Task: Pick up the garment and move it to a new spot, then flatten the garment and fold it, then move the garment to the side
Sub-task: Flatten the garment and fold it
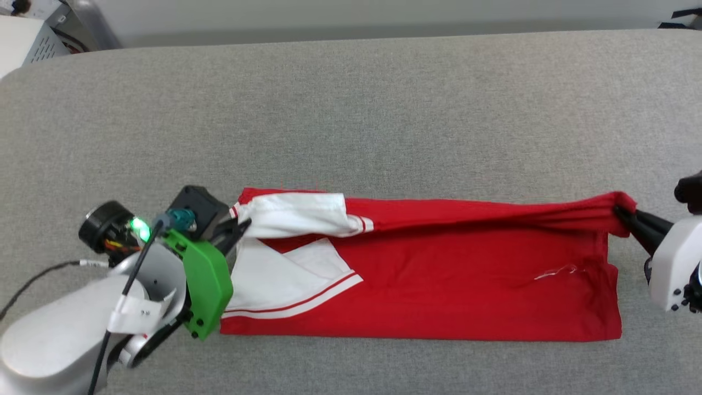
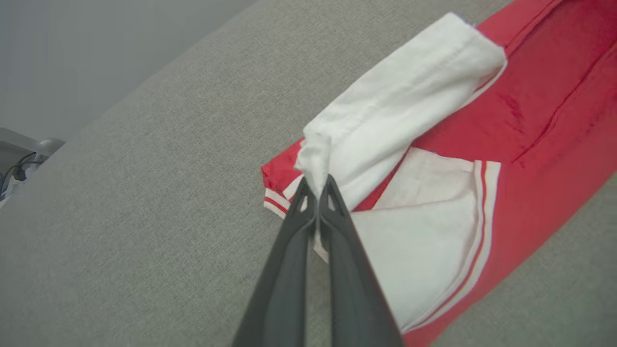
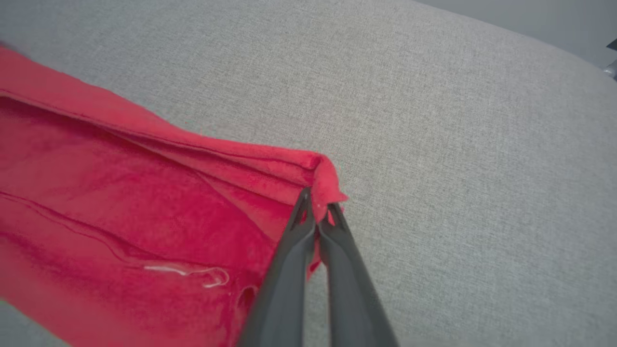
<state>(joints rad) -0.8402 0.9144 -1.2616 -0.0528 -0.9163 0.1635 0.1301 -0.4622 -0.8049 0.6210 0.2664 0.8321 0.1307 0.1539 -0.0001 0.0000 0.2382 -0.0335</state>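
Shirt (image 1: 439, 274): folded into a long red band, near part on the grey counter (image 1: 384, 109), far layer held up off it, running left to right across its near half.
Left end effector (image 1: 243, 226): clenched on the bunched end of the upper white sleeve (image 1: 299, 213), at the band's far left corner.
Right end effector (image 1: 621, 211): clenched on the far right corner, red cloth pinched between the fingertips.
Far edge: drawn into a creased ridge between the two grips.
Lower sleeve (image 1: 274, 285): flat, white with red stripe trim, resting on the red body.
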